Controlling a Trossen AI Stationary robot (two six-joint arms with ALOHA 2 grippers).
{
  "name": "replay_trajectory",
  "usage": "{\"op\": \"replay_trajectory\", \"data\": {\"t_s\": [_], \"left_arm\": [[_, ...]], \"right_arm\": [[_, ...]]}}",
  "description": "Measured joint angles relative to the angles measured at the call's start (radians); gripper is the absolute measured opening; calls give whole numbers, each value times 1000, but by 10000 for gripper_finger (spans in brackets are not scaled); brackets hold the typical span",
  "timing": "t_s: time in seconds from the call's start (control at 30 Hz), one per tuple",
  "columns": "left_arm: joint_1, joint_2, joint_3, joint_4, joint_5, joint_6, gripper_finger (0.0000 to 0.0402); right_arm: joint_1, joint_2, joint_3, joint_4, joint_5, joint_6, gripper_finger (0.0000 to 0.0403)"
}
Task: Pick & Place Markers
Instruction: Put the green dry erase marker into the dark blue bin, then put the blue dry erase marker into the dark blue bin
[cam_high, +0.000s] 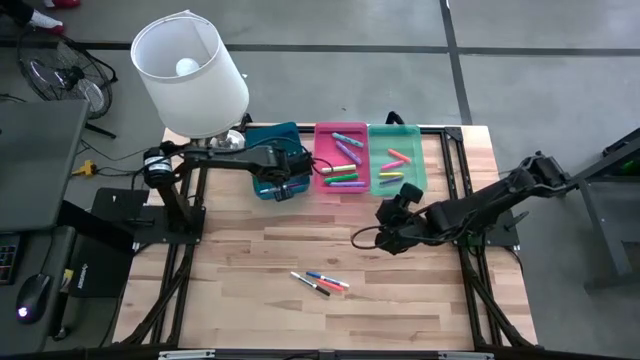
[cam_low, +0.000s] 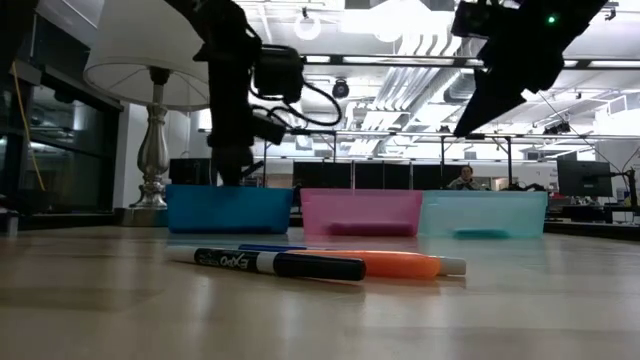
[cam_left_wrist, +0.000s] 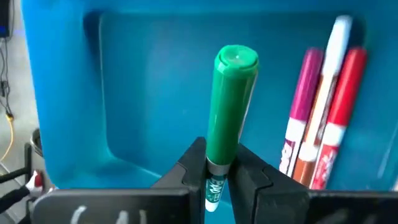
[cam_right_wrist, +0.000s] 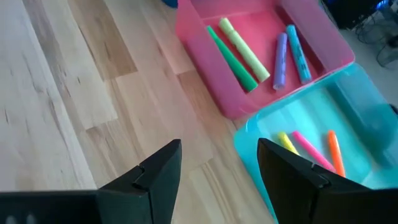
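High view: table (cam_high: 250, 320), blue tray (cam_high: 262, 140), left gripper (cam_left_wrist: 217, 177) above it clamped on green marker (cam_left_wrist: 229, 106). Right gripper (cam_right_wrist: 217, 168) waits nearby, fingers apart. Release low, clear of three markers (cam_left_wrist: 323, 124) already inside; more markers (cam_high: 322, 282) remain on table.

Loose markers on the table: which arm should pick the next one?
Right. Its claw is open and empty beside the trays. The loose markers lie on the wood nearer it. The left claw is shut on a green marker over the blue tray.
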Motion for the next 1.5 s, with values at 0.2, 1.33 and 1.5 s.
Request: {"op": "replay_trajectory", "data": {"t_s": [0.2, 1.33, 1.5], "left_arm": [[-1, 27, 35, -34, 17, -12, 32], [-243, -48, 36, -229, -27, -273, 112], [-397, -48, 36, -317, -111, -393, 112]], "right_arm": [[0, 10, 0, -16, 25, 28, 199], [125, 11, 0, 139, -159, -39, 199], [156, 65, 0, 246, -184, -57, 199]]}}
